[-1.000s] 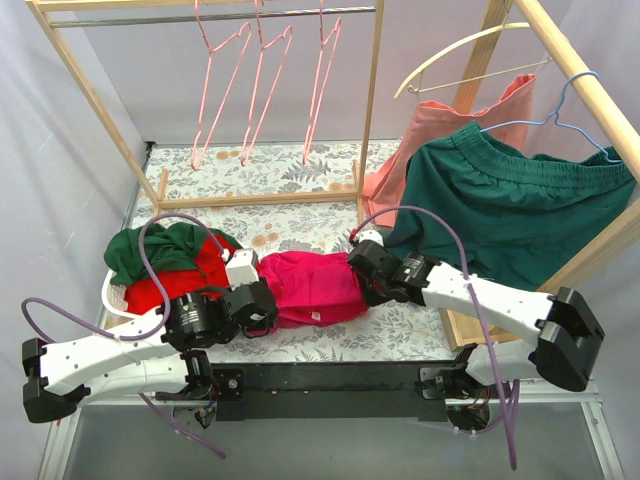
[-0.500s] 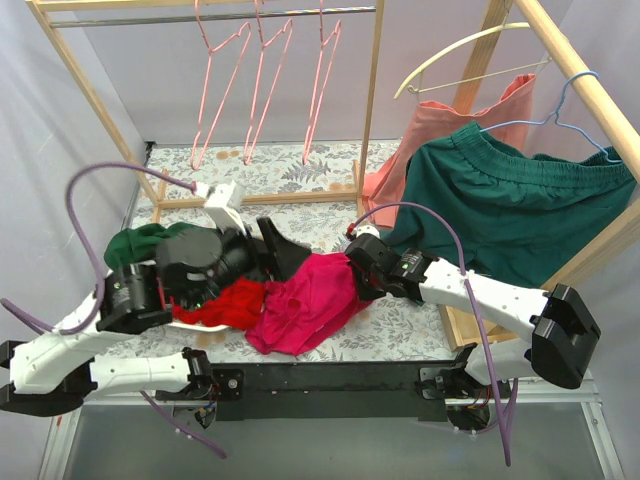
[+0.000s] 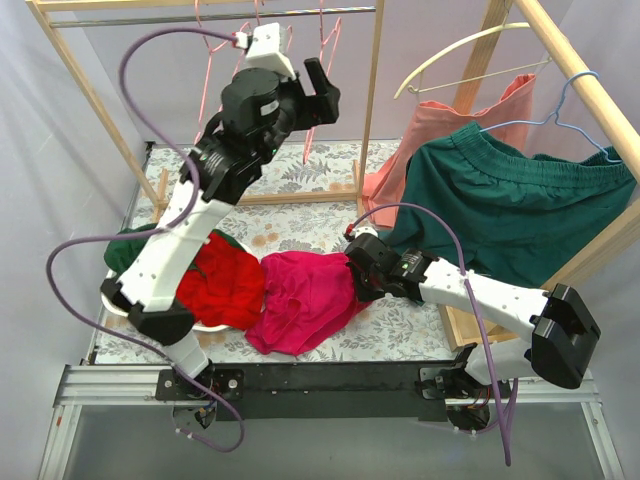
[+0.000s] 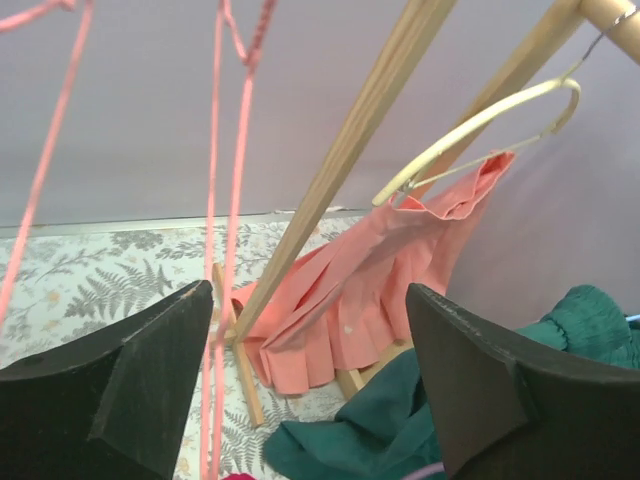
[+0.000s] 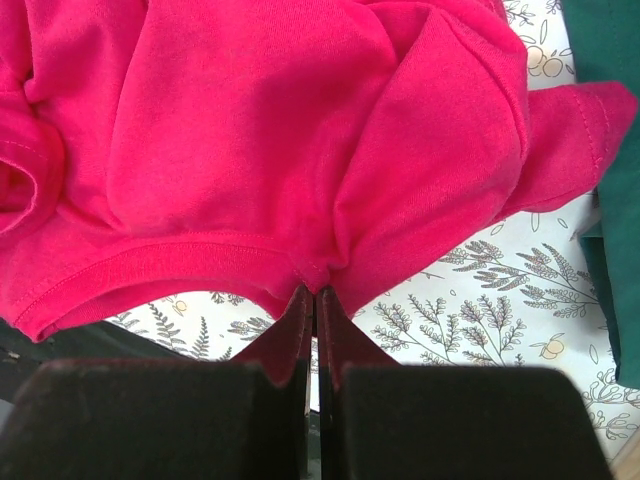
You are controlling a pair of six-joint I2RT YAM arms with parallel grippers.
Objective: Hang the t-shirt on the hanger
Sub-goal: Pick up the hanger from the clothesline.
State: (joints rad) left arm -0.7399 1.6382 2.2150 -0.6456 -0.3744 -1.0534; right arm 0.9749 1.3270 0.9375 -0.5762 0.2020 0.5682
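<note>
Spread wide, the left gripper (image 4: 310, 330) faces the thin pale-pink wire hanger (image 4: 234, 200) hanging upright beside one finger, while the right gripper (image 5: 315, 295) clamps the neckline of the magenta cotton t-shirt (image 5: 250, 120).

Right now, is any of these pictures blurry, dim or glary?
Top view: even light, sharp, no glare. Left wrist view: the left fingers are dark, soft shapes; the pink hangers look slightly soft. Right wrist view: the t-shirt is crisp down to its hem stitching; the right fingers are nearly black.

Pale lilac walls (image 3: 150, 70), wooden rack (image 3: 374, 100) w/ metal rail (image 3: 130, 19), fern-print tablecloth (image 3: 300, 228), soft light
</note>
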